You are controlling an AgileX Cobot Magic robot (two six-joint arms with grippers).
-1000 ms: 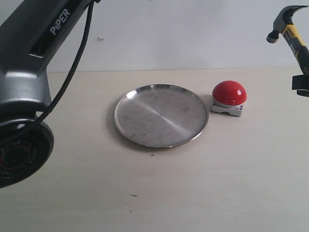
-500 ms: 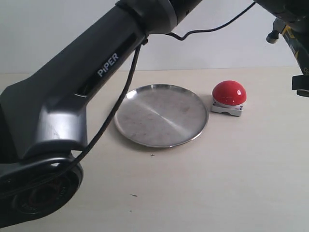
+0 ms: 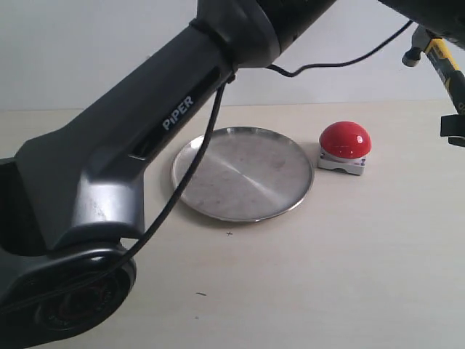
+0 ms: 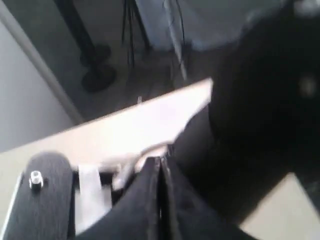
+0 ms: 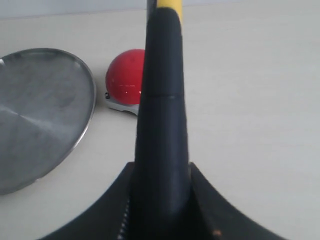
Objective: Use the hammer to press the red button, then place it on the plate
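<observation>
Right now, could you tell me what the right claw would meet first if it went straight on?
Probably the table top, beyond the hammer in the claw; depth is unclear. The button sits left of that line.

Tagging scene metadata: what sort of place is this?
Probably a robotics lab bench, not a home: a bare pale tabletop against a blank white wall, a robot arm over it, with a metal plate and red button laid out like test props.
</observation>
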